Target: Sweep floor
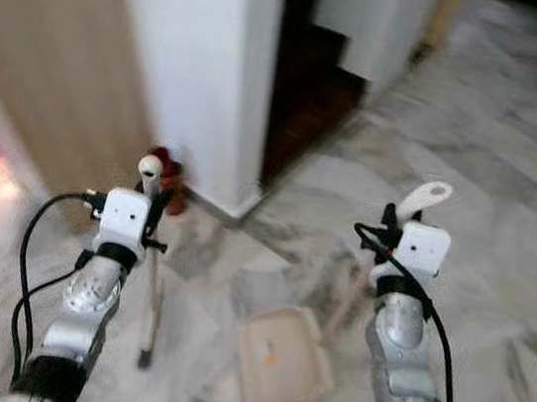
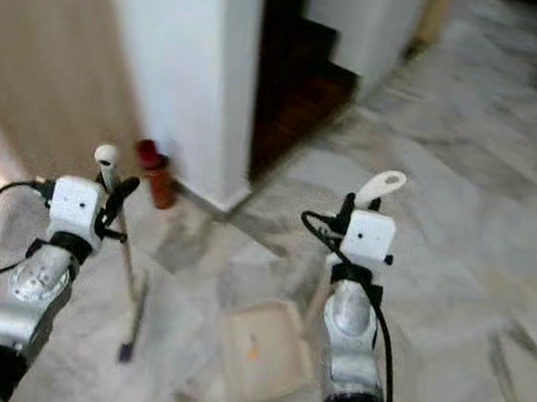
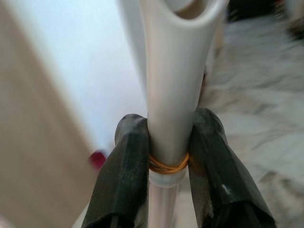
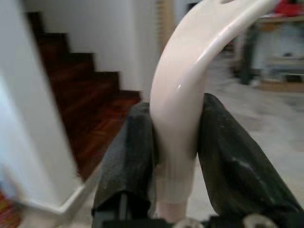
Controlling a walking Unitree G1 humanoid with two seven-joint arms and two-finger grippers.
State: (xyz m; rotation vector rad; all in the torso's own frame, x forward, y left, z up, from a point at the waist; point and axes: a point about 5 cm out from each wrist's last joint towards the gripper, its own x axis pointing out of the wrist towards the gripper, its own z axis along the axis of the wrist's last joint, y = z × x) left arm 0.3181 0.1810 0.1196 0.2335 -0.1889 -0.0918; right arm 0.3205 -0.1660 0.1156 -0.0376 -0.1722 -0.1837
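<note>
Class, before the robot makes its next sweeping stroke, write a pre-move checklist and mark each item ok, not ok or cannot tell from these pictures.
1. Left end effector shut on the broom handle: ok, fingers press both sides.
2. Right end effector shut on the dustpan handle: ok.
3. Dustpan resting on the marble floor: ok, its tray lies between the arms.
4. Broom head touching the floor: cannot tell, the lower end is blurred.
5. Red bottle by the white wall corner apart from the broom: ok, but close.
6. Dirt to sweep located: cannot tell.
</note>
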